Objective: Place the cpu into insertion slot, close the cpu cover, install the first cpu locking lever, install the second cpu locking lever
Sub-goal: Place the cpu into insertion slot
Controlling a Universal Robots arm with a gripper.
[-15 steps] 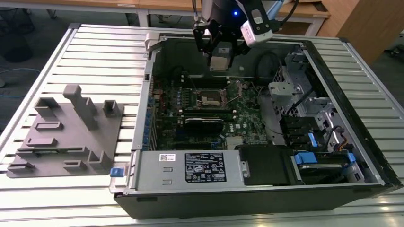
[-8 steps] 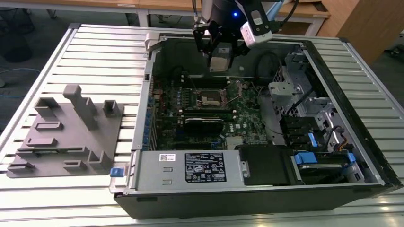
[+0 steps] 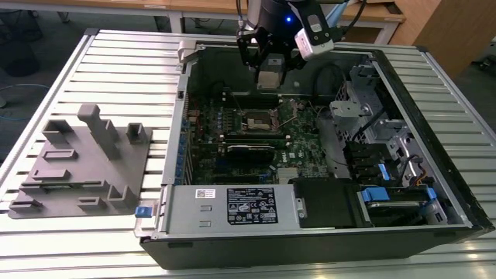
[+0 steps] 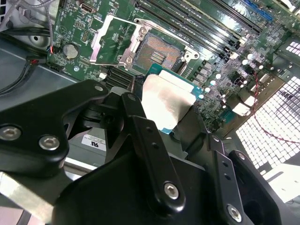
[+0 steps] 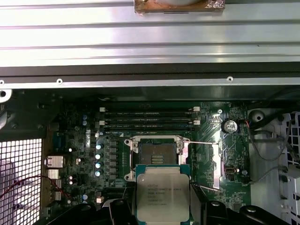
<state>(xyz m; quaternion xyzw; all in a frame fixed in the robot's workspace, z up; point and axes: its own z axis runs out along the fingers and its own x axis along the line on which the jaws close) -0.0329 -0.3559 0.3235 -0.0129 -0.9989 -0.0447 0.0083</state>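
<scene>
My gripper (image 3: 269, 74) hangs over the far part of the open computer case, shut on the cpu (image 3: 268, 79), a small silvery-grey square chip. In both wrist views the cpu (image 5: 162, 193) (image 4: 165, 101) sits between black fingers (image 5: 118, 212), held above the green motherboard and apart from it. The insertion slot (image 5: 157, 156) (image 4: 157, 54) (image 3: 259, 121) lies just beyond the chip, its dark centre bare inside a shiny rim. The cpu cover (image 5: 204, 162) (image 4: 108, 38) is swung open to one side of the slot, a thin metal frame standing off the board.
The case (image 3: 183, 192) lies on a slatted aluminium table (image 3: 116, 64). A grey fixture block (image 3: 85, 157) stands at the exterior view's left. Memory slots (image 5: 147, 119) run beside the socket. A drive cage (image 3: 372, 133), cables and the power supply (image 3: 232, 206) crowd the case's other sides.
</scene>
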